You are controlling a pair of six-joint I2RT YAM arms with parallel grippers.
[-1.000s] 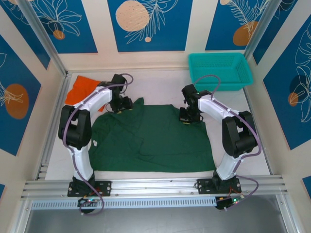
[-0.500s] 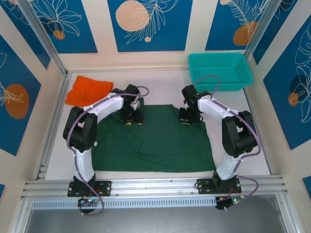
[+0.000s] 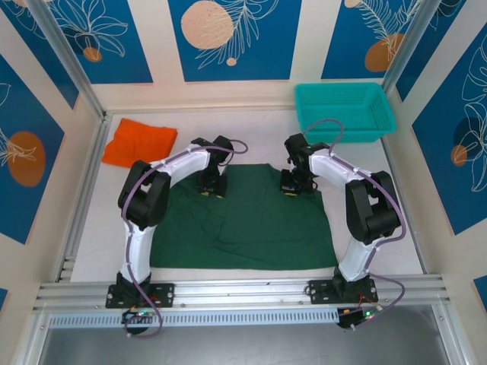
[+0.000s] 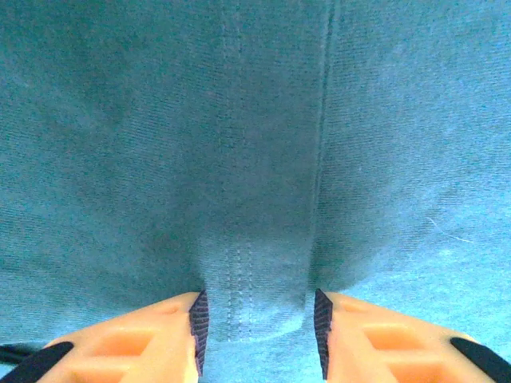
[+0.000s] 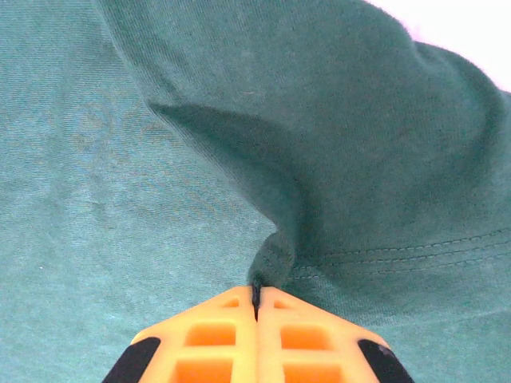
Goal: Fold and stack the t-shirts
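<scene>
While the green shirt (image 3: 251, 220) lies creased mid-frame, the right gripper (image 5: 256, 297) pinches it; the left gripper (image 4: 257, 319) straddles a seam, jaws apart.

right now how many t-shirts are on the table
2: the green t-shirt spread mid-table, the orange t-shirt lying at the far left corner. Another could hide beneath the green.
</scene>
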